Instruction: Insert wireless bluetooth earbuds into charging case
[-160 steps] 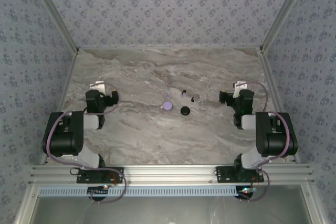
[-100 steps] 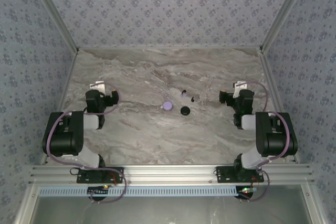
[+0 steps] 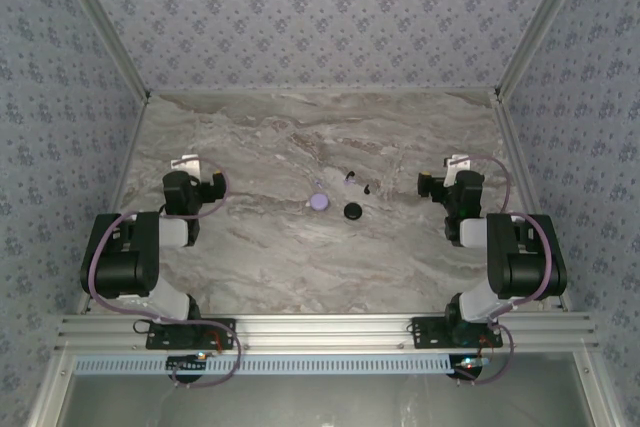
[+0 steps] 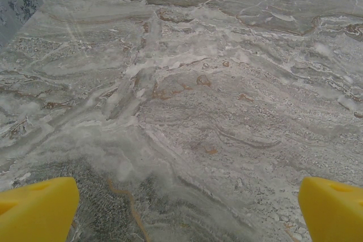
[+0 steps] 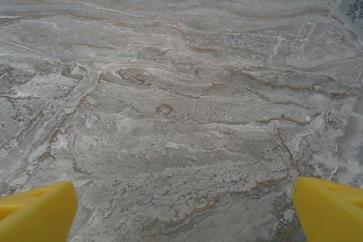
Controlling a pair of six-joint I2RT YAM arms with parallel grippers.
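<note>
- Work surface: a flat table (image 3: 260, 247) with a polished marble-pattern top, grey-beige with white and rust-brown veins. Walls (image 3: 320, 17) covered in grey paper with a small repeating floral print enclose it on three sides. A ribbed aluminium rail (image 3: 320, 327) runs along the near edge.
- Charging case (image 3: 352, 211): small, round, matt black puck, lying flat near the centre of the table.
- Wireless bluetooth earbuds: two tiny black curved pieces, one (image 3: 350, 178) and the other (image 3: 366, 189), lying loose on the marble just beyond the case and apart from it. Finer shape is too small to tell.
- Lavender disc (image 3: 319, 201): pale, flat, round, just left of the case, not touching it.
- Left gripper (image 4: 181, 213): jaws spread wide, holding nothing. Its yellow, smooth, blunt fingertips (image 4: 37, 208) sit at the lower corners of the wrist view, over bare marble, well left of the case.
- Right gripper (image 5: 184, 211): jaws likewise spread wide and empty. Its yellow fingertips (image 5: 332, 208) stand over bare marble, well right of the case.
- Both arms, left (image 3: 125, 257) and right (image 3: 520, 257): black housings, folded back near their bases.
</note>
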